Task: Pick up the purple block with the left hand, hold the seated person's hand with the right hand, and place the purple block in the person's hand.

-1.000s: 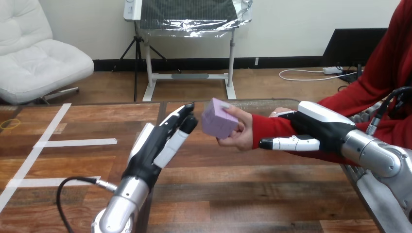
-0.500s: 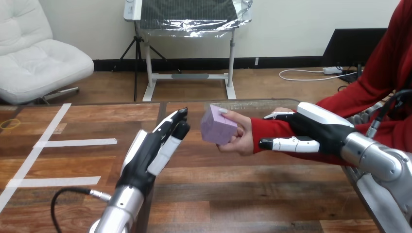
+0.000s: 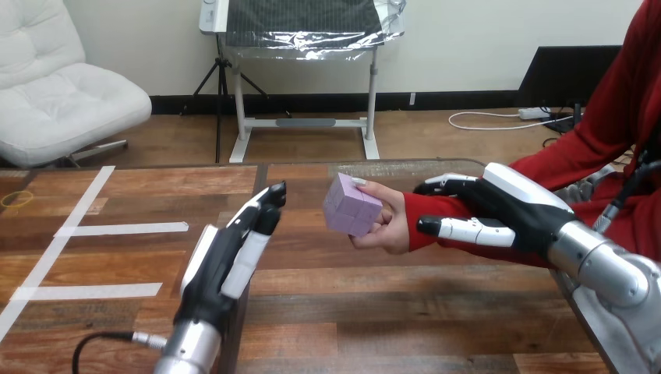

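Fingers of left hand point(image 3: 224, 261) straight, pressed together, empty. The right hand point(image 3: 510, 204) curls round person's wrist point(image 3: 427, 212). Pale purple block point(image 3: 352, 204), a cube, sits in person's hand point(image 3: 390, 224) near tabletop point(image 3: 390, 312) far edge.

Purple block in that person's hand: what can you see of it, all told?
The pale purple block is a cube, plastic by its look, with faint lines crossing its faces. It is tilted, held above the wooden table in the person's hand, which grips its top and underside. The robot's left hand, open, is left of it, apart.

Wooden table point(image 3: 374, 300), white tape strips point(image 3: 121, 228) across its left
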### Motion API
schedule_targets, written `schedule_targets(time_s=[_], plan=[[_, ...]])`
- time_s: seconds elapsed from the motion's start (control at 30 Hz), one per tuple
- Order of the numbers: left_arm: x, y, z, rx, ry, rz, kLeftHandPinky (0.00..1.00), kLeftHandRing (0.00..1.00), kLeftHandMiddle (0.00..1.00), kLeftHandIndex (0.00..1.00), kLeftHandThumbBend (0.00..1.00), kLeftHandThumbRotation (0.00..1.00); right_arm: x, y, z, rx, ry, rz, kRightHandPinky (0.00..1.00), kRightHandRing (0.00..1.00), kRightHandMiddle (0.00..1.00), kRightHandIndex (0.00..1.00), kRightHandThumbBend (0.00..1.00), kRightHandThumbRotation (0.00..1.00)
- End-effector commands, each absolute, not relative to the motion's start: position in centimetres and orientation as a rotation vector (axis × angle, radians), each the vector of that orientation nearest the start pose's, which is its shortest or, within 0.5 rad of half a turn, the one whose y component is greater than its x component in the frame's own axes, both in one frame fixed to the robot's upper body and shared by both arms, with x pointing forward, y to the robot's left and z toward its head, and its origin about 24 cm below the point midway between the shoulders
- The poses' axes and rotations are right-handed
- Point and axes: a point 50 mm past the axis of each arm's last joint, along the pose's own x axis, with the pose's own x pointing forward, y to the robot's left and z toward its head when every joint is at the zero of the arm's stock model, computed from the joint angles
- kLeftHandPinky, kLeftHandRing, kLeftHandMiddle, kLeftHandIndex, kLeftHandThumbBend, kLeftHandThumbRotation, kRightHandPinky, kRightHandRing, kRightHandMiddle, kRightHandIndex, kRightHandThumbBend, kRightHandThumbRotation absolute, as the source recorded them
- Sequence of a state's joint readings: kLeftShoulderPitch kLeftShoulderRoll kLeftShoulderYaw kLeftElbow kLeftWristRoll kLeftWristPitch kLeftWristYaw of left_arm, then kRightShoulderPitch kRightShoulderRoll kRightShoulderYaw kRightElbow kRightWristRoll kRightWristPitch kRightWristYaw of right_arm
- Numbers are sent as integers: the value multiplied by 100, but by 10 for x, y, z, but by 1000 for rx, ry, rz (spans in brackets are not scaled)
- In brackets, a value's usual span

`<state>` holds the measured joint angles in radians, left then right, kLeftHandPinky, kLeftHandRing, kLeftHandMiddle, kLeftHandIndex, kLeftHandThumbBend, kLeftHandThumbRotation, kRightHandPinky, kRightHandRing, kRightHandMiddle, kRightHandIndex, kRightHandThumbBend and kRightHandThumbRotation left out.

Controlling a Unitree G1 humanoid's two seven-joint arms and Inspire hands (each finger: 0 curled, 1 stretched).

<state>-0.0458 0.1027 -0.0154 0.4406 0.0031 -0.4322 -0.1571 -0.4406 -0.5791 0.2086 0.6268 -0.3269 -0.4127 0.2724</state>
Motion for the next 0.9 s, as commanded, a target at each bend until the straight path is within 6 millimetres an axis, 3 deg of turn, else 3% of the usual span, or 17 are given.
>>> schedule_targets(time_s=[0.0, 0.23, 0.43, 0.87], plan=[[249, 157, 16, 88, -158, -173, 89, 87, 87, 84, 79, 100, 324, -211, 91, -863, -166, 390, 66, 82, 86, 87, 93, 100], [236, 160, 15, 67, -167, -165, 86, 85, 86, 83, 76, 100, 315, -205, 98, -729, -257, 309, 69, 84, 88, 88, 82, 100], [224, 163, 17, 68, -194, -145, 85, 85, 85, 81, 75, 100, 305, -199, 106, -616, -336, 262, 77, 89, 90, 90, 77, 100], [198, 172, 24, 76, -239, -124, 82, 81, 80, 77, 75, 100, 274, -183, 120, -462, -517, 215, 88, 93, 93, 93, 89, 100]])
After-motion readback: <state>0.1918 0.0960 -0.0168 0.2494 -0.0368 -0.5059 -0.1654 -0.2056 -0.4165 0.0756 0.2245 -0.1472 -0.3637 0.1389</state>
